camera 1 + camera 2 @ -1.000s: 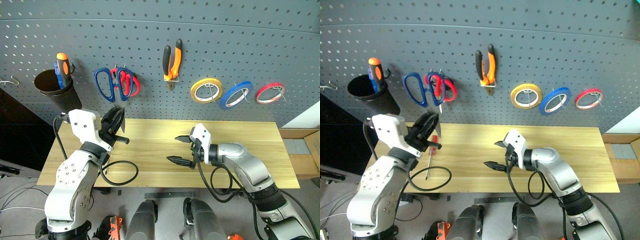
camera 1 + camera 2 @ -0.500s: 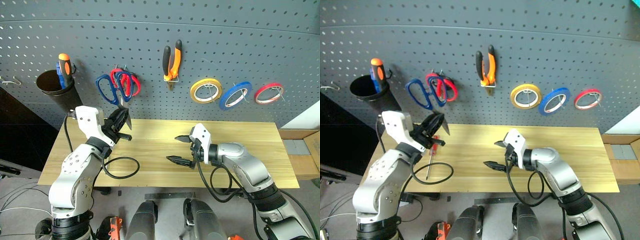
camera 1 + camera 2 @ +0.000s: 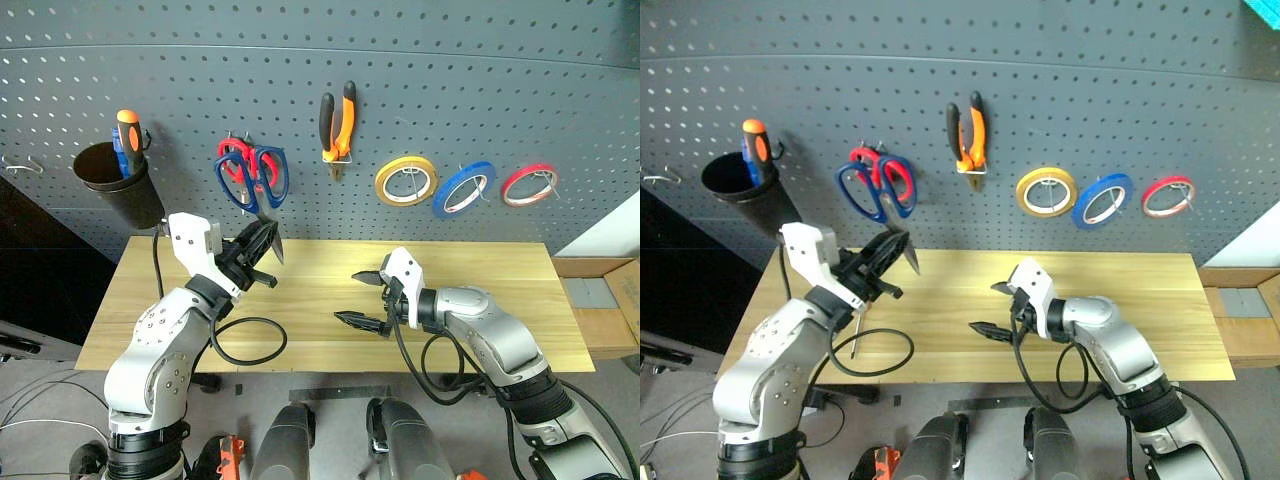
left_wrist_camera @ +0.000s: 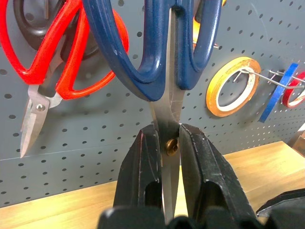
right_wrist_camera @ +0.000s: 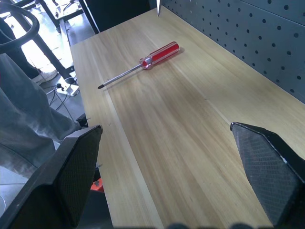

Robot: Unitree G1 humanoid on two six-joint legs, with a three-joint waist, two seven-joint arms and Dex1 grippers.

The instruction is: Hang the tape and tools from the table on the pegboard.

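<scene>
Upright against the pegboard (image 3: 420,90), blue-handled scissors (image 4: 162,62) point handles up, blades down, left gripper (image 4: 166,143) clamped at their pivot. Right gripper (image 3: 366,297) hovers, fingers spread wide.

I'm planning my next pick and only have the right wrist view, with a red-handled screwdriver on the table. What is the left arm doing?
Observer: The left gripper has its jaws shut on the blue scissors, at the pivot.
Operator: Where are the handles?
Observer: Up against the pegboard, beside the red scissors. I cannot tell if they are hooked.
Operator: What about the other items?
Observer: The pliers and blue tape already hang on the pegboard.
</scene>
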